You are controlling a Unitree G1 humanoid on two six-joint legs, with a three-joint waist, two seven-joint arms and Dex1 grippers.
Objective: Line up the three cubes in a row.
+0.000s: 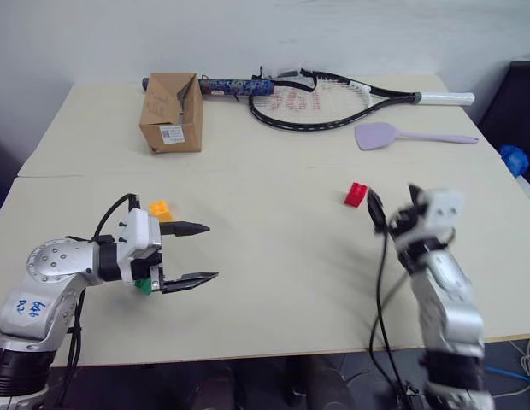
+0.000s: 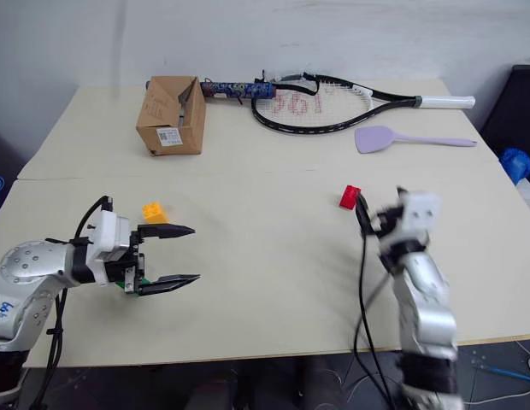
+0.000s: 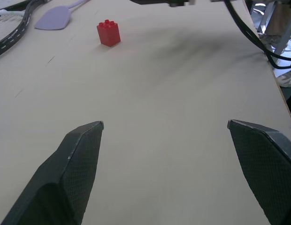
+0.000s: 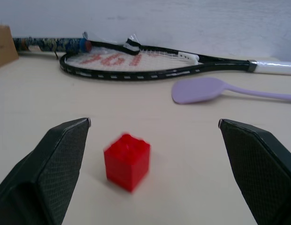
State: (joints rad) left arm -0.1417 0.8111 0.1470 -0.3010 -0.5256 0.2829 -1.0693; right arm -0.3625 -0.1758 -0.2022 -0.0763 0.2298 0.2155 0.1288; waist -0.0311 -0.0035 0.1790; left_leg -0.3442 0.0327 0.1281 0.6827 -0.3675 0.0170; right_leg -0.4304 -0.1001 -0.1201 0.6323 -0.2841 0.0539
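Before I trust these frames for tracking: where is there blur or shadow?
Left eye view: right end effector smeared by motion. Right wrist view: red cube soft-edged, racket sharper. Left wrist view: crisp, broad soft shadow on the table beyond the cube.

Three small studded toy cubes on the beige table. Yellow-orange cube [image 1: 160, 208]: near left, upright, studs up. Green cube [image 1: 143, 286]: nearer than the yellow-orange one, almost directly in front of it, largely hidden, so its pose is unclear. Red cube [image 1: 356, 194]: right of centre, well apart from both, upright, corner turned toward the viewer.
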